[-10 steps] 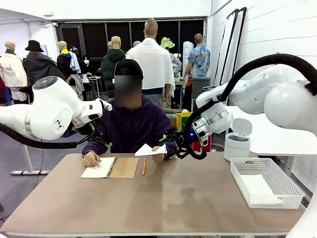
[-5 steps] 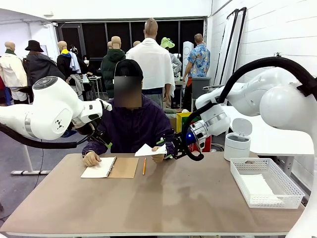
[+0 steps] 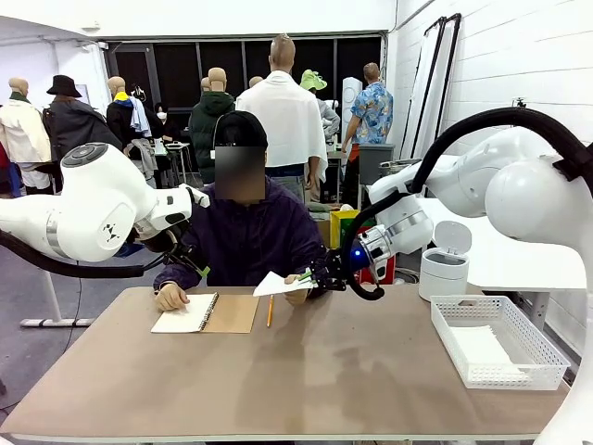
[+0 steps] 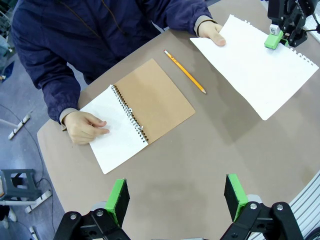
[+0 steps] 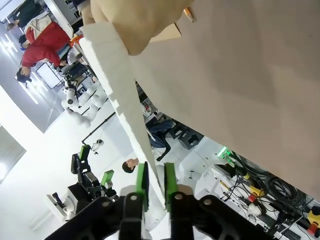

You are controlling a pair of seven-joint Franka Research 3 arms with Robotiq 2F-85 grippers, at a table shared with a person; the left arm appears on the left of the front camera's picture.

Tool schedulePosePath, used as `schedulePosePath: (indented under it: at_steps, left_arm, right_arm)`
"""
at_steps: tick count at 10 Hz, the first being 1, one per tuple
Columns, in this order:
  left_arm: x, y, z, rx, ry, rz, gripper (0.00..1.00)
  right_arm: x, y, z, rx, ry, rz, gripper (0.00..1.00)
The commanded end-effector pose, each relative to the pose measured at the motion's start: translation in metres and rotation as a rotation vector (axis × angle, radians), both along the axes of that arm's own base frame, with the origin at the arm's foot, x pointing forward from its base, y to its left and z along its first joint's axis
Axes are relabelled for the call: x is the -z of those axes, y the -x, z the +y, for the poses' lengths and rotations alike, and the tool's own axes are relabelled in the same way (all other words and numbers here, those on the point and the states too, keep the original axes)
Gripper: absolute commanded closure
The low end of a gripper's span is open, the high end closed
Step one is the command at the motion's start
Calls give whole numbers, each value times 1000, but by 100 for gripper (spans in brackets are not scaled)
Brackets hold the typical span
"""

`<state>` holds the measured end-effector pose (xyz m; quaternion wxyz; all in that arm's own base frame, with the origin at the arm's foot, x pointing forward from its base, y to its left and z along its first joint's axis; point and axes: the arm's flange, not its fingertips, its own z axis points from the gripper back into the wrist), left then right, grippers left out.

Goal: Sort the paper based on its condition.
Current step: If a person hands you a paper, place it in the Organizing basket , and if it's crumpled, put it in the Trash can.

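The handover is under way; the right gripper (image 3: 311, 275) is clenching its fingers on the edge of the paper (image 3: 271, 283), which the person's hand (image 3: 296, 293) is holding just above the desk at frame centre; the left gripper (image 4: 176, 187) is hanging released over bare desk; next, I judge, the hand needs to let go, then the flat sheet wants carrying to the mesh tray (image 3: 515, 378) at lower right.

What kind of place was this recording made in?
Probably a robotics lab or test hall: the right gripper meets paper held by a person across a table, with white block walls.
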<state>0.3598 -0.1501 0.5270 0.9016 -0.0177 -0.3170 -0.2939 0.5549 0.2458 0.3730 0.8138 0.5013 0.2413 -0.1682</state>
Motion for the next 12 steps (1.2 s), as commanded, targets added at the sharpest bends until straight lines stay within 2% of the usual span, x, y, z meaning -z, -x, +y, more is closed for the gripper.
schedulePosePath:
  at_steps: [1, 6, 10, 12]
  left_arm:
    - [0, 0, 1, -1, 4, 7, 0]
    - [0, 0, 1, -1, 4, 7, 0]
    - [0, 0, 1, -1, 4, 7, 0]
    - [0, 0, 1, -1, 4, 7, 0]
  right_arm:
    - [1, -8, 2, 14, -18, 32, 100]
    - [-3, -9, -2, -27, -24, 22, 100]
    - [-63, 1, -44, -68, 2, -163, 100]
    - [-86, 8, -71, -197, 232, -310, 100]
